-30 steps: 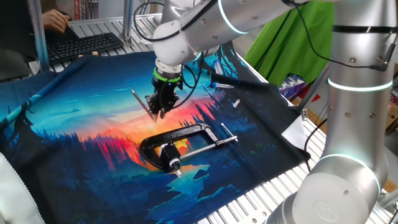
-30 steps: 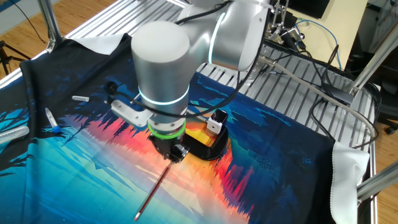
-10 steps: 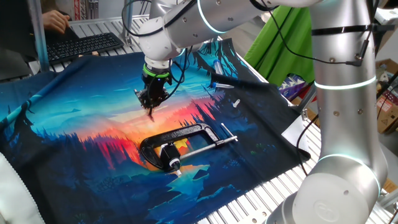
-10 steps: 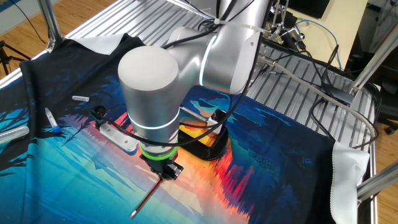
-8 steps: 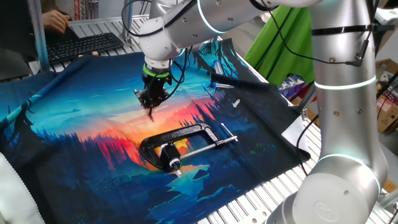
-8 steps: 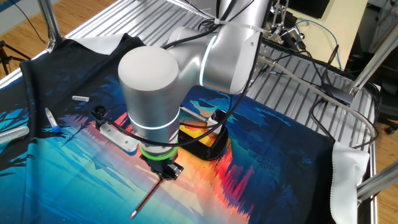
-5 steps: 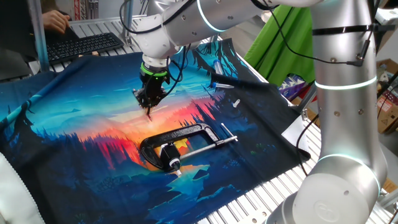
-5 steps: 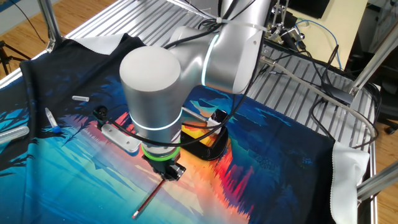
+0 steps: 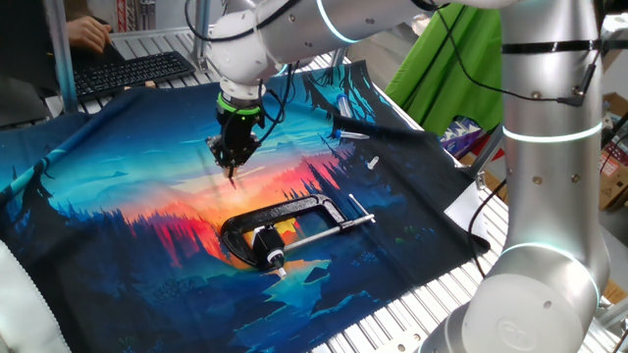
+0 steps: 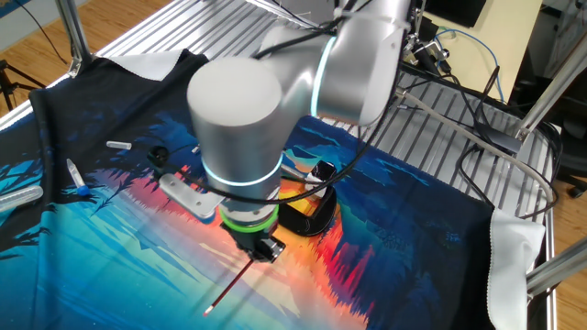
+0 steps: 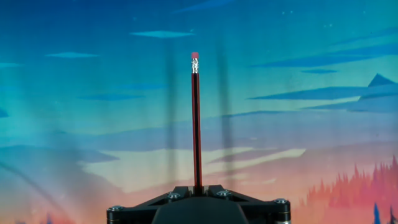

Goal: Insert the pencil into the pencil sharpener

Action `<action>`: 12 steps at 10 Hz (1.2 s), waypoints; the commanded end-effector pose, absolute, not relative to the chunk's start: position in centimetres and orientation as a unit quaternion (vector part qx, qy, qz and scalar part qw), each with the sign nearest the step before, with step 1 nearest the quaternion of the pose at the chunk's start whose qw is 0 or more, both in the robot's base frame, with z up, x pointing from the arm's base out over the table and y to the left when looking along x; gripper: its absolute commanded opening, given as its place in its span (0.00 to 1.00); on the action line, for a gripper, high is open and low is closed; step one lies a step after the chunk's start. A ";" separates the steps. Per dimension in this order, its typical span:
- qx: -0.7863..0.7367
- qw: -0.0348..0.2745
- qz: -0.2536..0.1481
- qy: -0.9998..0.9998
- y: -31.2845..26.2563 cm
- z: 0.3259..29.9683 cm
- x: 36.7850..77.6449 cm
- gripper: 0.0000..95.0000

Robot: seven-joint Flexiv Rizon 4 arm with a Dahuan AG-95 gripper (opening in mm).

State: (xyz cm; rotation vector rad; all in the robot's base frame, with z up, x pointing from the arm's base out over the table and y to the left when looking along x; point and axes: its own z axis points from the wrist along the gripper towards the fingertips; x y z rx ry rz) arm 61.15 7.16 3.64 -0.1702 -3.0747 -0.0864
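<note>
My end effector (image 9: 233, 163) pinches the pencil (image 11: 196, 121), lifted above the tabletop (image 9: 118, 211). The pencil sharpener (image 9: 278, 232) sits apart inside the clamp (image 9: 285, 224); aligning and inserting remain.

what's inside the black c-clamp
The black pencil sharpener sits inside the C-clamp frame, beside the silver screw rod. In the other fixed view the arm hides most of it.

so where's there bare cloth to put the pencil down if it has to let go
Bare cloth lies near the gripper holding the pencil, toward the keyboard side. It is crowded around the clamp with the pencil sharpener, and by the small items at one edge.
</note>
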 end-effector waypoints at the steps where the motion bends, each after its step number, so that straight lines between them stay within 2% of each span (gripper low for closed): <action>1: -0.054 0.026 -0.029 -0.998 7.5 4.4 60.2 0.00; 12: -0.013 0.012 -0.017 -1.000 11.5 6.6 50.8 0.00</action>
